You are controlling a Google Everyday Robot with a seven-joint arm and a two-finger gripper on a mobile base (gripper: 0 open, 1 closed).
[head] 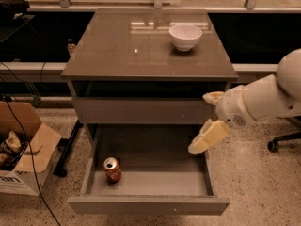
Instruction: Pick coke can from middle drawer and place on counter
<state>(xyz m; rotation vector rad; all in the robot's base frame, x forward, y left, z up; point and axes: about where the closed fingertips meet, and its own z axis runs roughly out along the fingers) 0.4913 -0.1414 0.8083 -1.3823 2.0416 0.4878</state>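
Observation:
The coke can (112, 169) stands upright on the floor of the open middle drawer (146, 204), near its left wall. My gripper (207, 118) hangs at the drawer's right side, above its right wall and level with the closed drawer front above. Its fingers are spread apart and empty, one fingertip (212, 97) higher and the other (206, 137) lower. The gripper is well to the right of the can and above it. The counter (131, 51) is the glossy top of the cabinet.
A white bowl (185, 36) sits on the counter at the back right. An open cardboard box (23, 159) with cables stands on the floor at the left. A chair base (282, 142) is on the floor at the right.

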